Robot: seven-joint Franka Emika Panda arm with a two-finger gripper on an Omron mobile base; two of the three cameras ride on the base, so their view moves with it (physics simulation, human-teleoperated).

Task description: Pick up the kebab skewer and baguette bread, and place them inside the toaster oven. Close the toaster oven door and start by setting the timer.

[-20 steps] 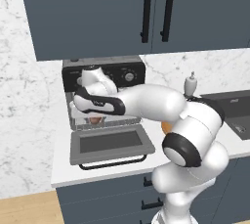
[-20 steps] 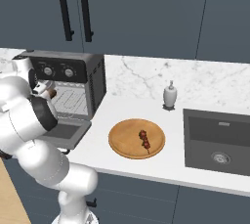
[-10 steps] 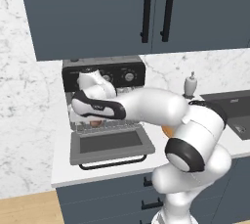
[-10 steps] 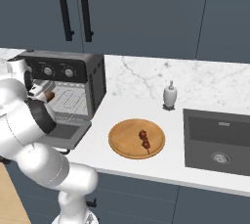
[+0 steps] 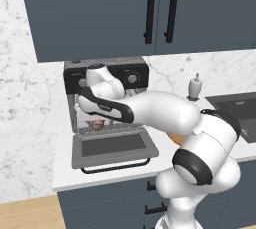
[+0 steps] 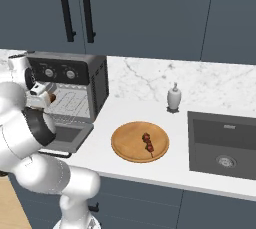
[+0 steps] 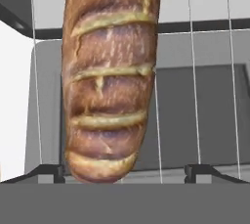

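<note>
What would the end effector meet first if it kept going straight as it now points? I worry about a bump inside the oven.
Most likely the baguette bread, which lies right ahead of the end effector over the wire rack of the toaster oven. Depth is unclear.

Occluded, cropped and unresolved elements at the toaster oven.

The arm hides most of the toaster oven (image 5: 106,104) cavity in the left base view, and the gripper (image 5: 98,122) is buried in the opening, so how its jaws stand cannot be told; just a small brown patch of the baguette bread (image 5: 98,123) shows beneath the hand. In the hand view the baguette bread (image 7: 110,74) is cut off by the top edge and its lower end meets the bottom band. In the right base view the toaster oven door (image 6: 67,136) is partly covered by the arm, and the chunks on the kebab skewer (image 6: 148,142) are too small to tell apart.
</note>
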